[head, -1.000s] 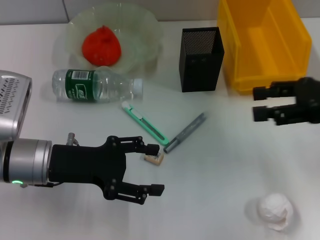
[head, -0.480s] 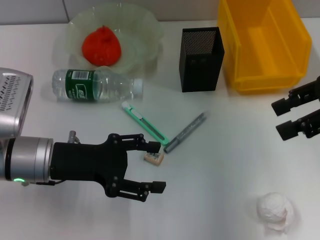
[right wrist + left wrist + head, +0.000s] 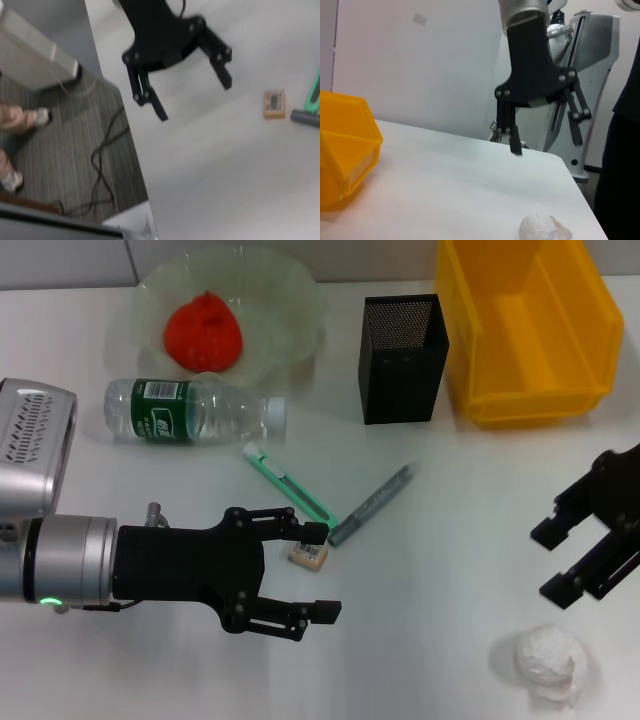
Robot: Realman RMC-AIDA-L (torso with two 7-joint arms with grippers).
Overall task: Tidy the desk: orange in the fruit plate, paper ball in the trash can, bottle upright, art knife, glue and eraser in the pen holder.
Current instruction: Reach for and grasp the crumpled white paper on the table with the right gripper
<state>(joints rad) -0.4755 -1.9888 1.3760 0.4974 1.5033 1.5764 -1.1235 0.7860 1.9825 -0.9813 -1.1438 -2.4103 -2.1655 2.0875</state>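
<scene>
The orange [image 3: 203, 332] lies in the glass fruit plate [image 3: 290, 300] at the back. In front of the plate, the bottle [image 3: 190, 412] lies on its side. The green art knife [image 3: 290, 485], grey glue stick [image 3: 370, 505] and small eraser [image 3: 308, 554] lie mid-table in front of the black mesh pen holder [image 3: 402, 358]. My left gripper [image 3: 322, 572] is open, with its upper fingertip just behind the eraser. My right gripper [image 3: 550, 562] is open above the paper ball [image 3: 548, 662], which also shows in the left wrist view [image 3: 542, 228].
A yellow bin [image 3: 527, 325] stands at the back right, beside the pen holder. In the right wrist view the table's edge runs close behind my left gripper [image 3: 195, 100], with floor and cables beyond it.
My right gripper has travelled from beside the yellow bin toward the front, ending well above the paper ball. My left gripper crept slightly right, staying open.
</scene>
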